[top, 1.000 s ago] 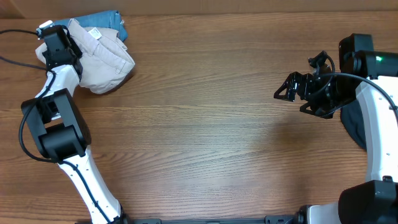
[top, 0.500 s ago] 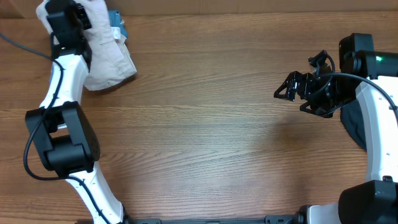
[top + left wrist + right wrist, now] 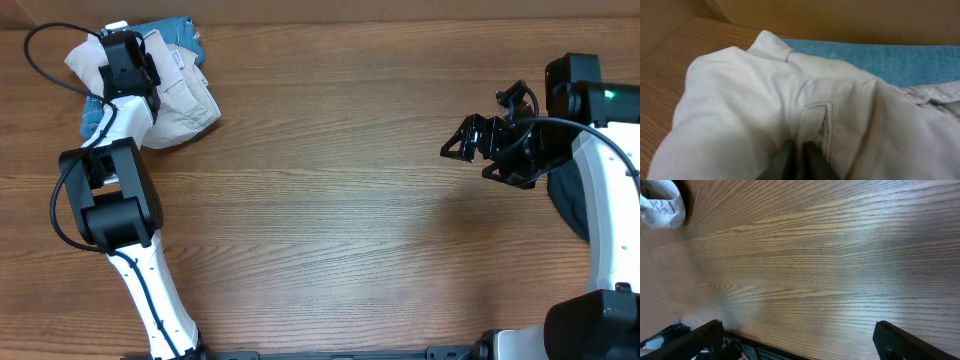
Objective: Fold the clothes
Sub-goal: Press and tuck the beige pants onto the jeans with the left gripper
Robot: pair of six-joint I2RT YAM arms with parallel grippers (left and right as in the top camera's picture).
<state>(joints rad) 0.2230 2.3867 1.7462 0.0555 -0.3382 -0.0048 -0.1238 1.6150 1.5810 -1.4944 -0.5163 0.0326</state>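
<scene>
Clothes folding: grasp at the far-left corner of the table (image 3: 330, 200).
Shows cream shorts (image 3: 185, 100) heaped on blue denim (image 3: 175, 25); left gripper (image 3: 799, 159) clenched on a fold of the shorts below a belt loop (image 3: 815, 117); right gripper (image 3: 797, 335) spread wide over bare wood, well apart, beside a dark garment (image 3: 565, 205).

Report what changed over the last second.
The left gripper, pinching the cream shorts, swung toward the far edge of the table and came back, dragging the shorts along. They now lie bunched on both sides of the arm. The blue denim was briefly covered. The right gripper stayed open and still.
</scene>
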